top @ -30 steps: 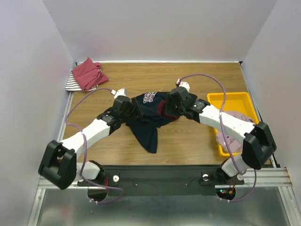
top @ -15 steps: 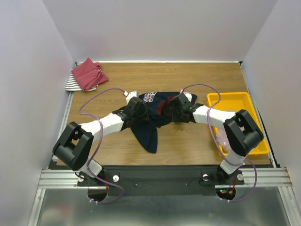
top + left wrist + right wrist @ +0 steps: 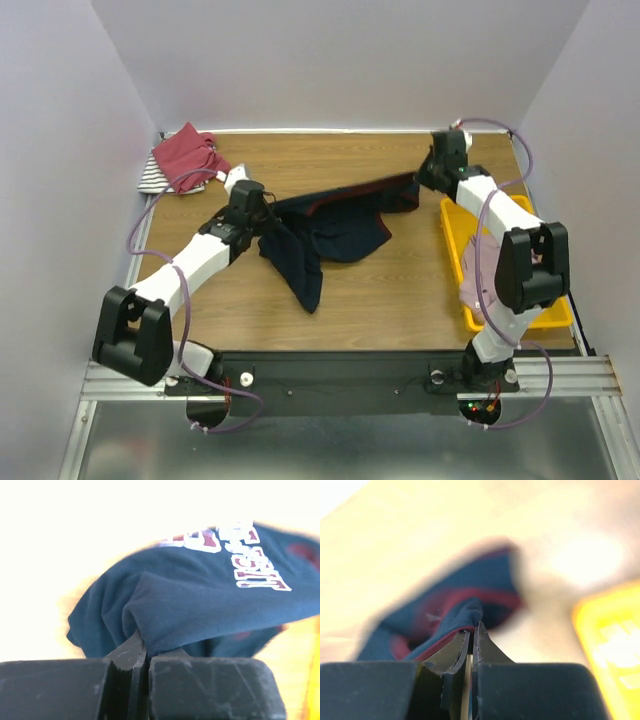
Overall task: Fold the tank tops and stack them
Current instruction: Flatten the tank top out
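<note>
Toward the near edge of the table [image 3: 400, 300], the tail of the navy tank top [image 3: 305, 285] trails low over the wood, and its body sags mid-table below a taut upper hem. At the right edge a yellow tray [image 3: 452, 225] holds a pale pink top [image 3: 468, 290], mostly hidden by the arm. Further back, the left gripper [image 3: 147, 650] is clenched on a bunched fold of the navy cloth. The right gripper [image 3: 473, 630] pinches its maroon-trimmed edge near the far right corner, so the cloth is stretched between the two. In the far left corner a red top [image 3: 188, 155] lies on a striped one [image 3: 150, 180]. The fabric looks light, limp and quick to bunch. I judge it best held at hems or strap seams, spread wide, then laid flat before folding.
</note>
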